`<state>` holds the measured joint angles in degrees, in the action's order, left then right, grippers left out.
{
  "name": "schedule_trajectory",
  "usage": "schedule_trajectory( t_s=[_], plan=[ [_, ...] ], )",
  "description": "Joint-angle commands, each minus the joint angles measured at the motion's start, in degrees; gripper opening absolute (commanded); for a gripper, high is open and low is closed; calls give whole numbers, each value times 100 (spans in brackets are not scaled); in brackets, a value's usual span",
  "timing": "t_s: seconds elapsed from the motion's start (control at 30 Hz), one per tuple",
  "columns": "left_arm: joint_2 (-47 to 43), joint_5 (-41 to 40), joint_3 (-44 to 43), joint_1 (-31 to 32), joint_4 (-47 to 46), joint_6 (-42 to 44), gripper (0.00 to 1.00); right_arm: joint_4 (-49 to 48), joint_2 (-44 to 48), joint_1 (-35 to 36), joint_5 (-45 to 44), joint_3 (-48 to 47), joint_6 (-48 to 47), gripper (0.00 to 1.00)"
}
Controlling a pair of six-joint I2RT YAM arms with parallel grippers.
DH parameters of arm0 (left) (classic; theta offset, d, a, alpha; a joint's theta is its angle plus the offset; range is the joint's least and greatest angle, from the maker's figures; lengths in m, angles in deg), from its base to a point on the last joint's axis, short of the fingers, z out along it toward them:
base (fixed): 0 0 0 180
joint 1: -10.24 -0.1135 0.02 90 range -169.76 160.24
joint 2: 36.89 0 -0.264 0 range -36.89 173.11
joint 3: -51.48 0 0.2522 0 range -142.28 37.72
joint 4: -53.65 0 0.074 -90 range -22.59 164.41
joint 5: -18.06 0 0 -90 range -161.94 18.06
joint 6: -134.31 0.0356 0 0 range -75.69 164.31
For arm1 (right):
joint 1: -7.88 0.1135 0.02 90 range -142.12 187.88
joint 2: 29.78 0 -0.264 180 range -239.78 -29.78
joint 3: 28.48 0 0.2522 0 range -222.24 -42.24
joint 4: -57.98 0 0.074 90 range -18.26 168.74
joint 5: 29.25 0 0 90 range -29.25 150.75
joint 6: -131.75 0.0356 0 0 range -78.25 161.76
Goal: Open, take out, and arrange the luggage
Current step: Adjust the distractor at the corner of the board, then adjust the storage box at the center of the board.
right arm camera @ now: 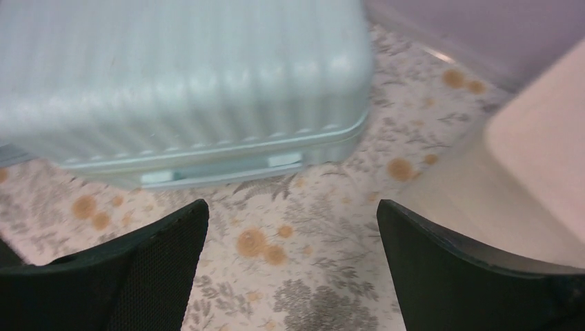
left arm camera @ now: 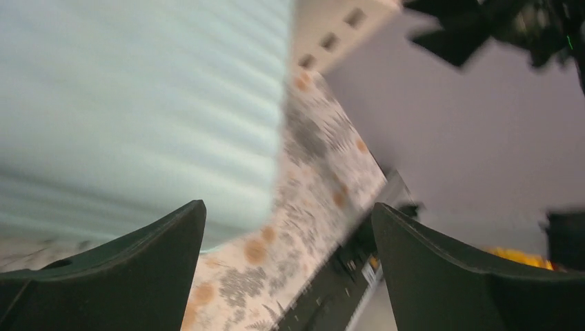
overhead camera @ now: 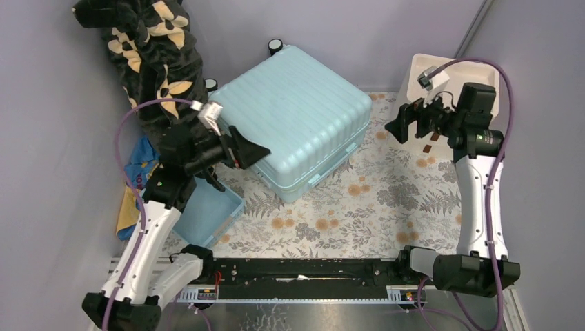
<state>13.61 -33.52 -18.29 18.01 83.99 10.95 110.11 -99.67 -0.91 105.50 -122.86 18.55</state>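
Table (overhead camera: 386,207) is covered edge to edge w/ a grey-fern + orange-flower print. Luggage (overhead camera: 296,117) lies flat and closed, center-ish toward 12 o'clock, turned diagonal, wheels at the back. Small blue basket (overhead camera: 207,214) at 8 o'clock, near the case's front-left corner. Cream drawer unit (overhead camera: 424,69) at 2 o'clock, apart from the case. Black floral fabric (overhead camera: 155,48) piled at 11 o'clock, just beside it.

Free mat (overhead camera: 386,200) betw. luggage (overhead camera: 296,103) & drawer unit (overhead camera: 419,69); basket (overhead camera: 207,214) far L.
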Motion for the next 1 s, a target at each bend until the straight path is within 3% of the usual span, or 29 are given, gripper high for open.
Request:
schedule_trajectory(
  t_s=[0.0, 0.27, 0.37, 0.5, 0.83, 0.97],
  plan=[
    [203, -42, -263, 948, -559, 475, 97, -102, -143, -33, -1621, -776, 363, 100],
    [214, -309, 193, 971, -1307, 54, 97, -158, -1936, -34, -3188, -2790, 1122, 97],
    [244, -458, 233, 963, -1285, 7, 97, 172, -2920, -34, -3278, -3839, 1295, 81],
    [258, -486, 154, 960, -1249, -12, 97, 573, -3990, -27, -3325, -4980, 1381, 72],
    [363, -652, 97, 963, -1272, -65, 97, 634, -4977, 2, -3037, -5649, 1497, 68],
    [444, -613, 12, 963, -1175, -31, 97, 643, -5164, 42, -3040, -5695, 1453, 61]
  ],
)
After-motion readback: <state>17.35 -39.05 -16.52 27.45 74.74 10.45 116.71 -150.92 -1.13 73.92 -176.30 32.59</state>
